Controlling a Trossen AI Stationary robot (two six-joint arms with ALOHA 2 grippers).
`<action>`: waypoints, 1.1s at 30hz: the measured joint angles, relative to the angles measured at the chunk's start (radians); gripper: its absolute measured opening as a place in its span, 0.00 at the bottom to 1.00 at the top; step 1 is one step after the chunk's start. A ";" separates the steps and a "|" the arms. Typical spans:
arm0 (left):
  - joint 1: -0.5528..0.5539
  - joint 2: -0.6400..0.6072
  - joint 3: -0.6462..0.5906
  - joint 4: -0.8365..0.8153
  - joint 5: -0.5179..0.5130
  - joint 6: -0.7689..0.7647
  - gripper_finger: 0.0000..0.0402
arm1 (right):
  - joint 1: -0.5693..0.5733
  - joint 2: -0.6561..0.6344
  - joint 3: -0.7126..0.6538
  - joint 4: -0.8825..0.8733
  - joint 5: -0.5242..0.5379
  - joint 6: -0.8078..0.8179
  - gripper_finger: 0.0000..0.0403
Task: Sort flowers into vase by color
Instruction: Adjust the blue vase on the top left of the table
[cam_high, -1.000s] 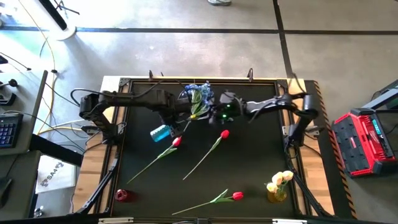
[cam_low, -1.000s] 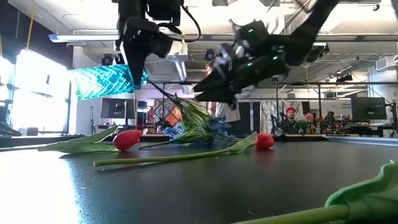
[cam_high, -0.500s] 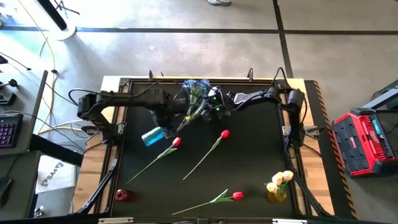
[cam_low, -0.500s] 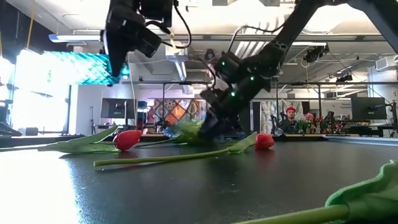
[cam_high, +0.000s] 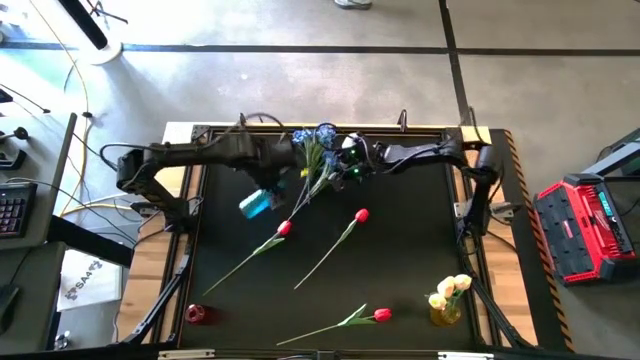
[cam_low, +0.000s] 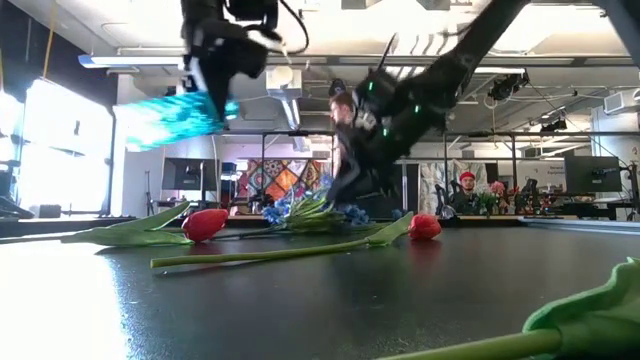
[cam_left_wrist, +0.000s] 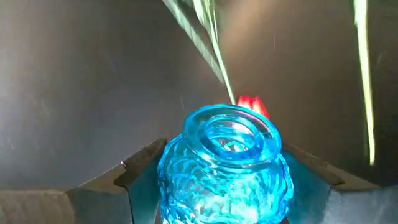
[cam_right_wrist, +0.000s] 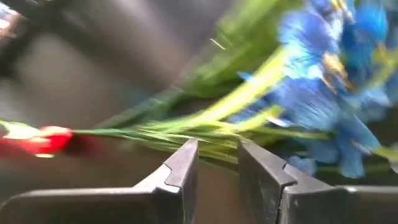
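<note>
Black tabletop (cam_high: 400, 270) fills the centre of the high view, with grey floor around it. Left gripper (cam_high: 268, 187), upper centre-left, grips a blue glass vase (cam_high: 256, 204) raised off the surface; the left wrist view shows its fingers (cam_left_wrist: 134, 177) pressed to the vase's sides. Right gripper (cam_high: 338, 170), upper centre, sits at the blue flower sprays (cam_high: 312, 140); in the right wrist view its jaws stand narrowly parted over green stems (cam_right_wrist: 186, 134), grip not discernible. Three red tulips lie loose: centre-left (cam_high: 284, 228), centre (cam_high: 361, 214), lower centre (cam_high: 381, 315). Yellow tulips (cam_high: 450, 288) stand in a yellow vase (cam_high: 446, 313), lower right. Red vase (cam_high: 196, 314), lower left
</note>
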 joint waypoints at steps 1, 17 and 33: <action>0.021 -0.009 0.000 0.045 -0.016 0.020 0.59 | 0.006 -0.023 0.000 -0.004 0.000 0.000 0.25; 0.384 -0.178 -0.479 0.953 -0.110 0.234 0.59 | 0.030 -0.304 0.001 -0.240 0.156 -0.025 0.25; 0.506 -0.420 -0.951 1.457 -0.241 0.207 0.59 | 0.031 -0.303 0.001 -0.266 0.187 -0.015 0.26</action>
